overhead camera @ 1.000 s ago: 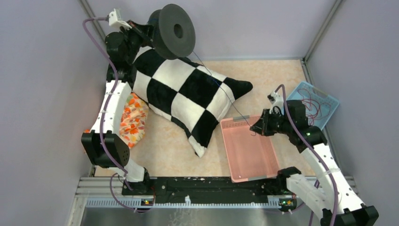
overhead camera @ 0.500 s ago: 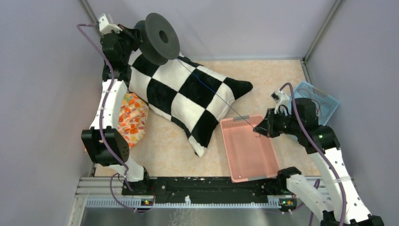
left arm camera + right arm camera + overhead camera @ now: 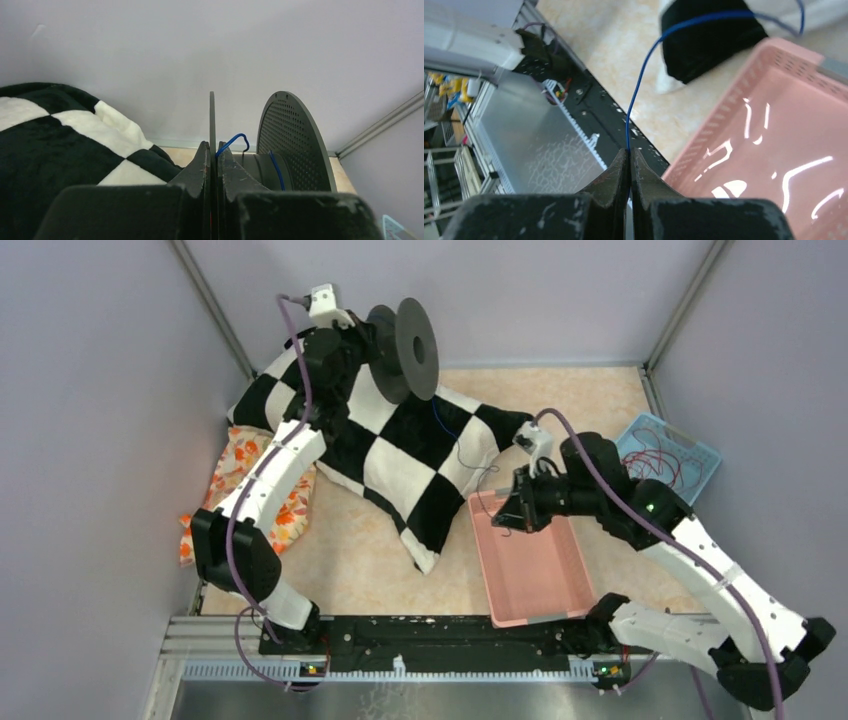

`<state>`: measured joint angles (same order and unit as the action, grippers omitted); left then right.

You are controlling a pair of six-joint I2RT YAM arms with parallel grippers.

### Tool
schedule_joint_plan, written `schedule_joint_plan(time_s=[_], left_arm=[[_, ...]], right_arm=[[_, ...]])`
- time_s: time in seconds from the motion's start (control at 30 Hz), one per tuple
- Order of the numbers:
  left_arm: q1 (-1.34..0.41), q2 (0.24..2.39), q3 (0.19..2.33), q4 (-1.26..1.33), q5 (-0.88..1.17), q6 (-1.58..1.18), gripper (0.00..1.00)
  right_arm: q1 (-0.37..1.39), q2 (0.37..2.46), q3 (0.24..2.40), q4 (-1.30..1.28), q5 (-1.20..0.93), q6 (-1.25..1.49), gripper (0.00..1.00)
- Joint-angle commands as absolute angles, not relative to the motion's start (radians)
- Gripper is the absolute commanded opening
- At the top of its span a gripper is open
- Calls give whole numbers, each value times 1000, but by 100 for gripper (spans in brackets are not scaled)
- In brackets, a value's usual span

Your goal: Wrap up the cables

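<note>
The cable [image 3: 442, 430] is a thin blue-black wire hanging slack from a black spool [image 3: 412, 348] across the checkered pillow to my right gripper [image 3: 510, 512]. My left gripper [image 3: 378, 340] holds the spool up at the back, above the pillow. In the left wrist view the left gripper [image 3: 212, 150] is shut on the spool's thin flange; a blue cable [image 3: 275, 170] turn lies on the hub beside the perforated flange [image 3: 292, 135]. In the right wrist view the right gripper [image 3: 629, 152] is shut on the cable [image 3: 635, 107], which rises from the tips.
A black-and-white checkered pillow [image 3: 400, 455] fills the middle-left. An orange floral cloth [image 3: 240, 465] lies under its left side. A pink tray [image 3: 535, 575] sits below the right gripper. A blue basket [image 3: 700, 455] with red wires stands at the right wall.
The left arm moved the spool a little right, forward and down, still above the pillow. The right gripper moved left over the tray's far corner. The cable went from taut to slack.
</note>
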<state>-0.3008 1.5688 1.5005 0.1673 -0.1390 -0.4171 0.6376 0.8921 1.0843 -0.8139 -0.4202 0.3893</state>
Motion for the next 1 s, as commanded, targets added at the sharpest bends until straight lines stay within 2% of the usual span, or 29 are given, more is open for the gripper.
schedule_joint_plan(time_s=[0.0,0.27,0.63,0.97], left_arm=[[-354,1534,1532,380,-367,-221,0],[-452,1595,1559,470,-544,4,0],[-458,1642,1603,376,-465,27,0],[-508,1673,1757,99,-141,48,0]], right_arm=[[852,992,1354,-839,-251,352,0],[1042,1213,1749,-953,-258,222,0],[1080,1481,2380,-1058,-54,-23,0],[1054,1491,2417,-908,115,-151,0]])
